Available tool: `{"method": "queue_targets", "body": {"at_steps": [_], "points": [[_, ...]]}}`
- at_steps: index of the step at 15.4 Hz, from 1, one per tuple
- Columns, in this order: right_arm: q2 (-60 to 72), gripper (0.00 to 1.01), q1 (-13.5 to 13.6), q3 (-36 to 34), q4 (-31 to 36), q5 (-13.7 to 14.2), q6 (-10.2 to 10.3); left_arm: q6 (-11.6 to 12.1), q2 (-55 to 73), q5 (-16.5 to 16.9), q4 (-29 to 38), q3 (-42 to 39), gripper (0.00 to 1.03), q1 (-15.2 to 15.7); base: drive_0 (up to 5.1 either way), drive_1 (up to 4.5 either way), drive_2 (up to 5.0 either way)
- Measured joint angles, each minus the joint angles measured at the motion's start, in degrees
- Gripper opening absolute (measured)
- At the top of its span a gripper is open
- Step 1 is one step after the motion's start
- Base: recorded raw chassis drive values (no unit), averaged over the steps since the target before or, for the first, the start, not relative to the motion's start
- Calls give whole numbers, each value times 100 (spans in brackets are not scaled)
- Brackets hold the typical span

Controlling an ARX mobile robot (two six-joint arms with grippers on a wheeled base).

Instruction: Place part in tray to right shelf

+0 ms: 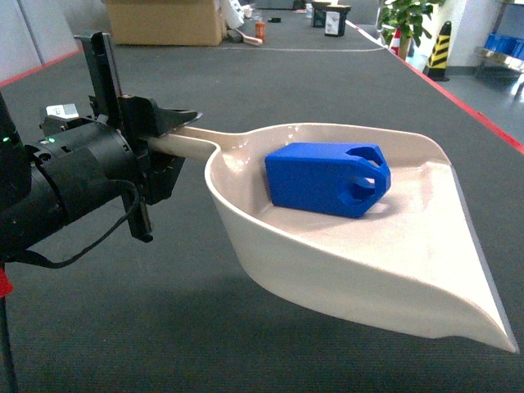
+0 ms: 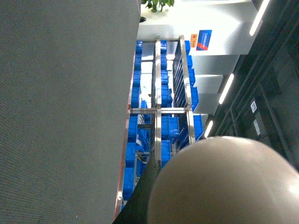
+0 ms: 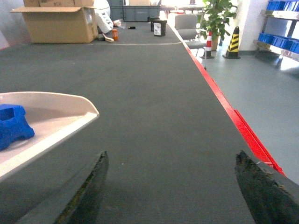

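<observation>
Your left hand [image 1: 168,131] is clamped on the tray [image 1: 344,262] handle at 9 o'clock, carrying it clear of the dark surface [image 1: 270,74]. The part [image 1: 327,178] lies loose mid-tray, toward 12 o'clock, touching nothing but the floor of the scoop. Tip the lip down (it already faces 4 o'clock) and the part could slide off. Your right hand [image 3: 175,186] hangs wide open with nothing in it. The shelf [image 2: 161,112] is well apart, so swing slowly.

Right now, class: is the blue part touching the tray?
Touching. The head view shows the blue part lying on the tray floor, no gap beneath.
</observation>
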Motion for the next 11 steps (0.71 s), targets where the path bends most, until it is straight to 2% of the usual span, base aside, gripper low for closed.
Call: {"method": "queue_targets", "body": {"at_steps": [2, 3, 11], "points": [[0, 100, 0, -11, -4, 0, 2, -4, 0, 24, 7, 0, 13, -9, 441, -406, -121], [0, 97, 0, -11, -20, 0, 0, -2, 0, 13, 7, 0, 13, -9, 435, -421, -91], [-2, 98, 0, -11, -17, 2, 0, -4, 0, 24, 11, 0, 13, -31, 429, -434, 16]]}}
